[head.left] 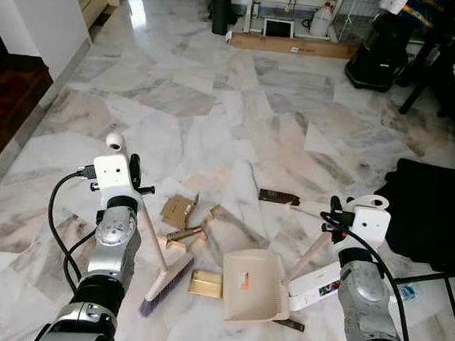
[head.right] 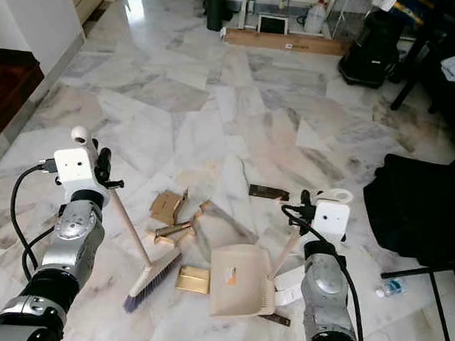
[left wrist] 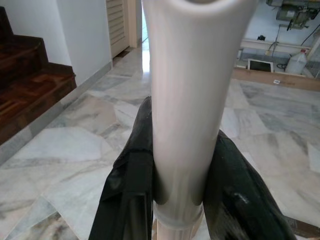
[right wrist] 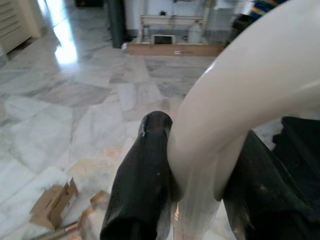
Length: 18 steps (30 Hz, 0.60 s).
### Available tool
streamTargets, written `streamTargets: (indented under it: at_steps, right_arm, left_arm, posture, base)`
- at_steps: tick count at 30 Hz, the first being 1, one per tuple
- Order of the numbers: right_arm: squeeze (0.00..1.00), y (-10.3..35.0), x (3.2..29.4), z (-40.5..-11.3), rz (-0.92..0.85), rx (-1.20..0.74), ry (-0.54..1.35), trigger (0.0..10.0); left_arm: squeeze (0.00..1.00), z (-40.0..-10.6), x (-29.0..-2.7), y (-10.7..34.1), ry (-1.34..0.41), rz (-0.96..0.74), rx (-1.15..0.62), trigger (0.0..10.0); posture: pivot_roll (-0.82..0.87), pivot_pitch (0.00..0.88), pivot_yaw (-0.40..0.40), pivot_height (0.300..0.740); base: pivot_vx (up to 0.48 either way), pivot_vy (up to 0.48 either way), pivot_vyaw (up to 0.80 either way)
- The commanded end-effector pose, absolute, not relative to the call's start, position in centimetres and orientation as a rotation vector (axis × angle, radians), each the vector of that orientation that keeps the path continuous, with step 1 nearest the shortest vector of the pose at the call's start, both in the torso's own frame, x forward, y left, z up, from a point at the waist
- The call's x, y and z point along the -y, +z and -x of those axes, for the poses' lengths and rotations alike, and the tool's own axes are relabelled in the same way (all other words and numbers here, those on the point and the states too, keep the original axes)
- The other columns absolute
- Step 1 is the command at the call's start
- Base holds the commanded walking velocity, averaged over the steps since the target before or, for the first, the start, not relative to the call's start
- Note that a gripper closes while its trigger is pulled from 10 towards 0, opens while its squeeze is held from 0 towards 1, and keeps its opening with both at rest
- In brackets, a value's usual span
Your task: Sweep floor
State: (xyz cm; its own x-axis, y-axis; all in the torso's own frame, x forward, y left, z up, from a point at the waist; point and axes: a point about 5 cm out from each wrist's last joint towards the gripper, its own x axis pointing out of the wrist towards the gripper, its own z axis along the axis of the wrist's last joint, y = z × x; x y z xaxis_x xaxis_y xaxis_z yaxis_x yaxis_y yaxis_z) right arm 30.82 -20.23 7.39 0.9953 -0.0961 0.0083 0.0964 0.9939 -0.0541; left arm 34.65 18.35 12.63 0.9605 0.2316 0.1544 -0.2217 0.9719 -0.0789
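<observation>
My left gripper (head.left: pixel 136 173) clamps the cream long-handled broom (head.left: pixel 167 279); my right gripper (head.left: pixel 335 219) clamps the cream plastic dustpan (head.left: pixel 252 285) handle. Crumpled brown cardboard scraps (head.left: pixel 179 211) lie unswept beside the bristles on the marble floor (head.left: pixel 217 99): sweeping looks barely begun.

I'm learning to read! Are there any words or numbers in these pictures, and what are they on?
No text here can be read.
Sticker on the dustpan: orange and white, too small to read.
Label on the white packet lying by the dustpan: coloured print, blurred.
Label on the long cardboard box at the far wall: too small.
Blue label on the bottle on the floor: too small.
</observation>
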Motion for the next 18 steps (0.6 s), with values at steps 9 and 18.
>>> streamTargets:
  at_steps: [9,18]
  right_arm:
    - [0.0,6.9,20.3,-30.3,0.134,-0.017,-0.091,10.0]
    - [0.0,6.5,20.5,-30.5,0.195,-0.06,-0.139,10.0]
  left_arm:
    - [0.0,-34.0,-18.7,13.3,0.234,0.028,0.192,10.0]
    - [0.0,-33.7,-19.1,14.9,0.259,0.017,0.245,10.0]
  posture:
    - [-0.03,0.224,-0.034,0.74]
    - [-0.02,0.244,-0.048,0.74]
  base:
    - [0.0,0.0,0.0]
    - [0.0,0.0,0.0]
